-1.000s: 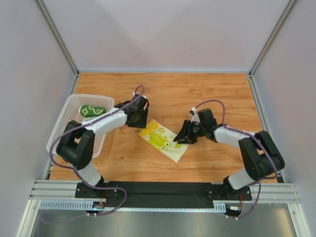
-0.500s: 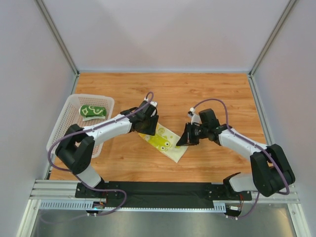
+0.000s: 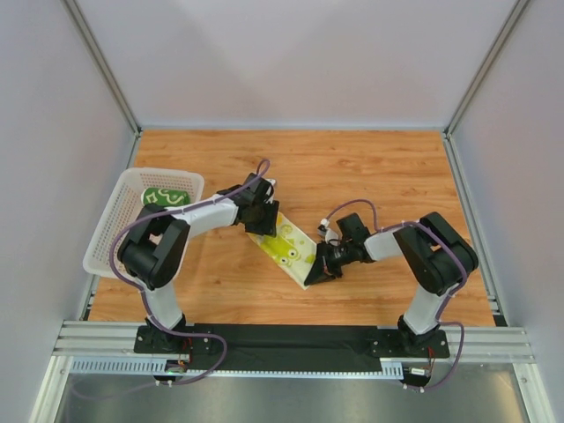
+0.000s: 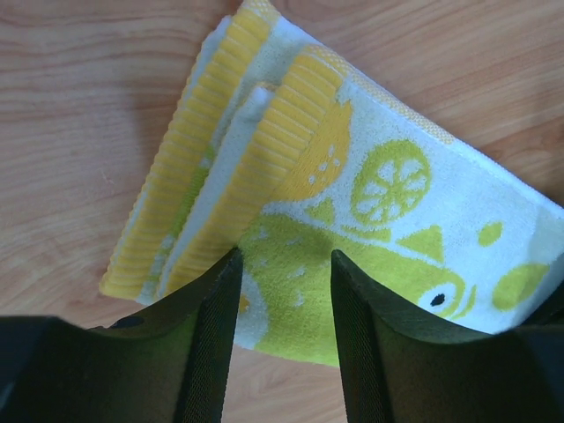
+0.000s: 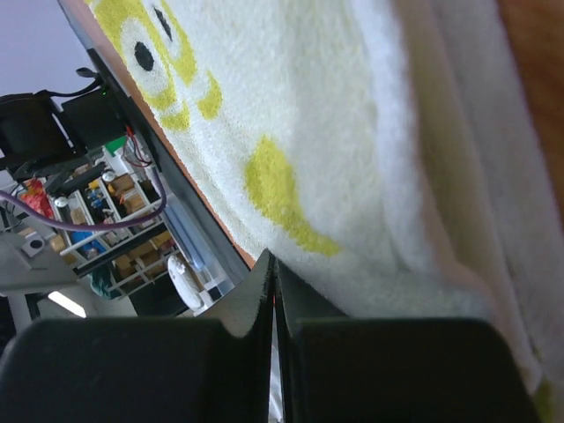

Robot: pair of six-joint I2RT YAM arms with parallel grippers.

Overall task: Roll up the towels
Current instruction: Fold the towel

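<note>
Right gripper (image 3: 321,268), arm reaching low toward nine o'clock, pinches the edge of the yellow towel (image 3: 286,248); left gripper (image 4: 282,257) hangs parted above it.

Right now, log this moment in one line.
left gripper open over yellow towel | right gripper shut at its corner | green towel rolled in basket

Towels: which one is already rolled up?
The dark green towel in the white basket, a roll; the yellow-and-lime towel lies flat and folded on the table.

Right pincer (image 3: 319,268) seemingly on yellow towel (image 3: 285,248)
</note>
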